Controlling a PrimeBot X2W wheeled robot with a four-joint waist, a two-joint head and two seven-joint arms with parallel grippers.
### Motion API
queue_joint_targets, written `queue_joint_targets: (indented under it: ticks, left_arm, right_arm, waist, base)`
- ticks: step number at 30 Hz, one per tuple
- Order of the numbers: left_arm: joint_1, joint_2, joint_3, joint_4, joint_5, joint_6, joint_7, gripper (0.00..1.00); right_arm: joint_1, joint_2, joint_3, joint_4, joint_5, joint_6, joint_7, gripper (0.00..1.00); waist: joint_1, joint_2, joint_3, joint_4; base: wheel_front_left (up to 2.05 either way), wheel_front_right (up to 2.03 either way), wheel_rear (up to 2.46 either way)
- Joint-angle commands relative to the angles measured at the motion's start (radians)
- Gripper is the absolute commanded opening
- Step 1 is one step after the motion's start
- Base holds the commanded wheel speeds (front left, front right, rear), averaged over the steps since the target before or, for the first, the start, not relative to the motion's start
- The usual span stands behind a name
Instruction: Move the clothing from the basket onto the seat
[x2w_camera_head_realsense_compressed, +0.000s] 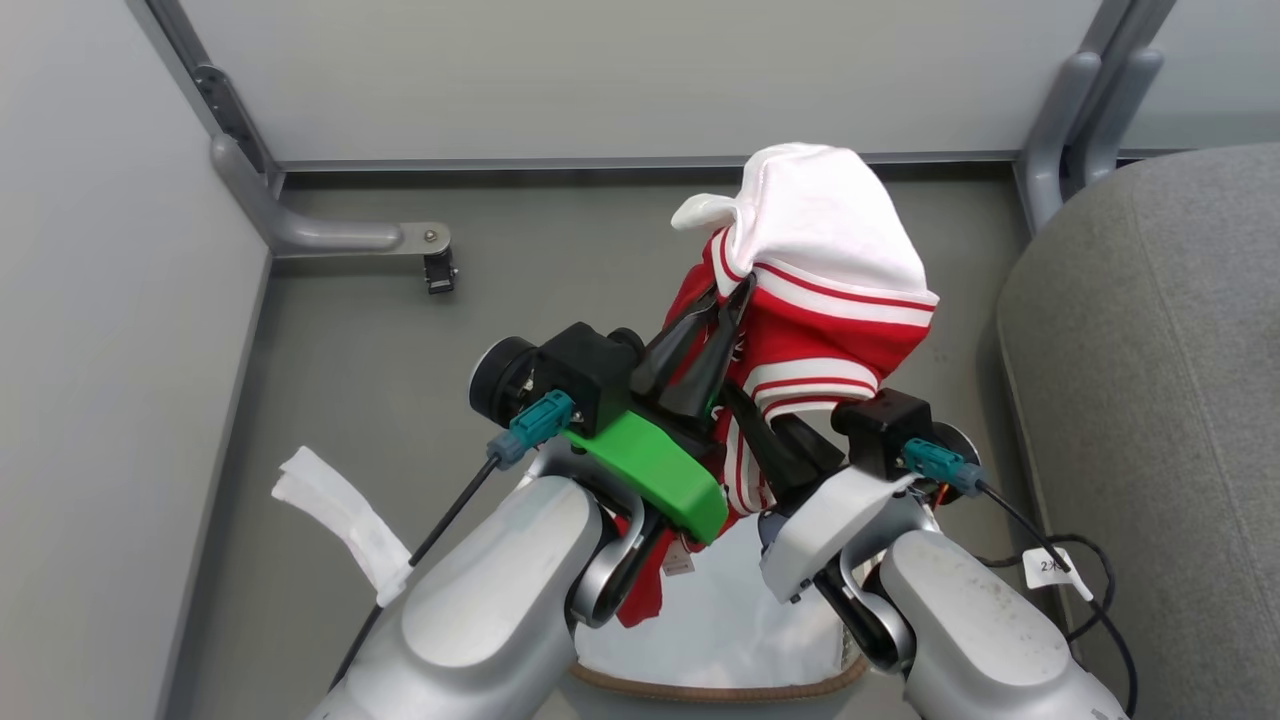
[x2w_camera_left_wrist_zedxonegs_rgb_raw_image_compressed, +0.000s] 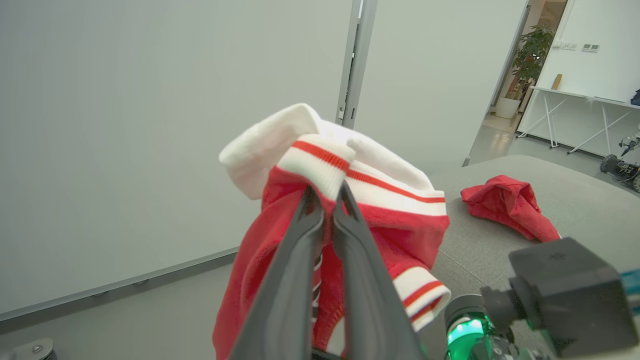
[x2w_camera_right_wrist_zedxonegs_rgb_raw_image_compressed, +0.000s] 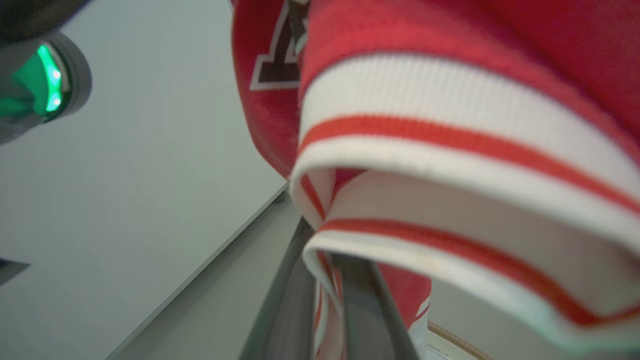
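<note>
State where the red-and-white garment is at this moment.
In the head view the garment hangs mid-frame above the basket, pinched by both the left gripper and the right gripper. The grey seat lies to its right.

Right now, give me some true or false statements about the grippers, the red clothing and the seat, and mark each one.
1. The left gripper is shut on the striped trim of the held garment. True.
2. The held garment lies on the seat. False: it hangs from the grippers, off the seat, with the basket below.
3. A second red garment lies on the seat. True.
4. The right gripper is open and clear of the fabric. False: it is shut on the held garment's striped edge.
</note>
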Motion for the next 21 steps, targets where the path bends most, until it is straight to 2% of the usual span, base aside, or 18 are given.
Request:
queue_joint_targets:
  ticks: [1,6,21]
  left_arm:
    - [0.004,0.002,0.009,0.0,0.01,0.005,-0.001,1.0]
    - [0.024,0.002,0.025,0.021,0.034,-0.003,-0.001,1.0]
    - [0.069,0.003,0.076,0.098,0.108,-0.047,-0.001,1.0]
  right_arm:
    - [0.011,-0.004,-0.007,-0.015,-0.006,-0.001,-0.002,0.0]
    - [0.028,-0.005,-0.047,-0.047,-0.029,-0.001,-0.002,0.0]
    - [0.115,-0.004,-0.188,-0.164,-0.085,-0.001,-0.002,0.0]
  waist:
    - [0.0,0.0,0.008,-0.027]
    - [0.0,0.0,0.014,-0.104]
    - [0.0,0.0,0.042,-0.458]
  base:
    - [0.0,0.0,0.0]
    - [0.0,0.0,0.0]
    - [0.0,0.0,0.0]
